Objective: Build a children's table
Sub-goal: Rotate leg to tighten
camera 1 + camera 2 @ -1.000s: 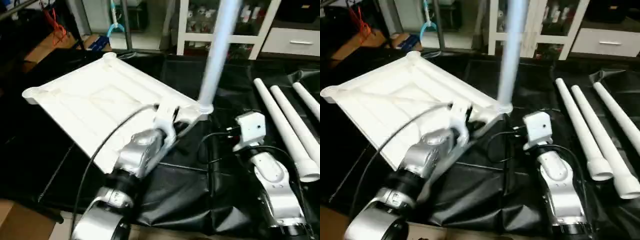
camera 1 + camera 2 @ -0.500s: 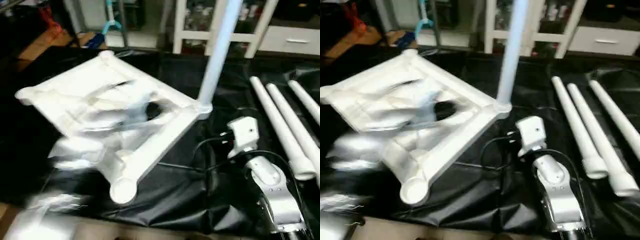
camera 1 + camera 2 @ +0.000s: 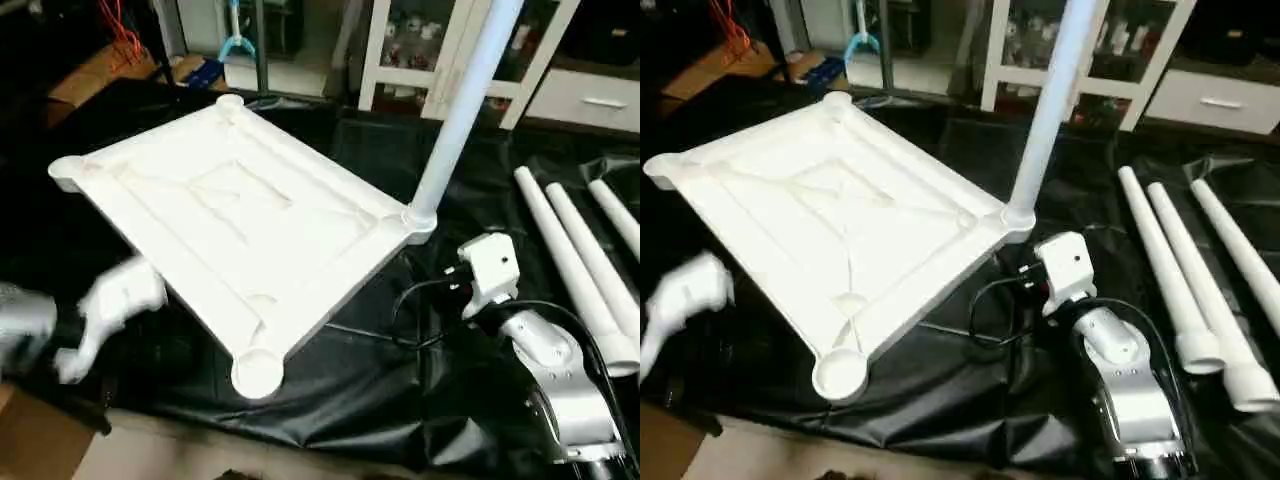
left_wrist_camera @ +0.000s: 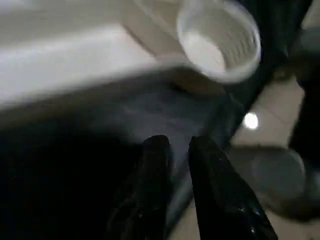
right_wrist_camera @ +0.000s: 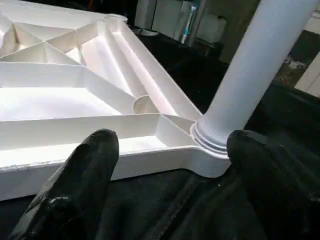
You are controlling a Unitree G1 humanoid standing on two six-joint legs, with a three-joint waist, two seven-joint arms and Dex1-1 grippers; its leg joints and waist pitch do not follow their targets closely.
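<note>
Black-sheeted counter (image 3: 380, 390) carries the ribbed table top (image 3: 240, 215), one leg (image 3: 460, 110) upright at its right corner. Left hand (image 4: 175, 147), blurred, appears slightly open and empty; right hand (image 5: 170, 150) released.

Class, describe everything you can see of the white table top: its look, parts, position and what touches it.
The table top is a white rectangle of plastic-looking material, lying underside up on black sheeting. Raised ribs cross it diagonally inside a rim, with round sockets at the corners. The near socket is empty; one leg stands upright in the right-hand corner. No end effector touches it.
</note>
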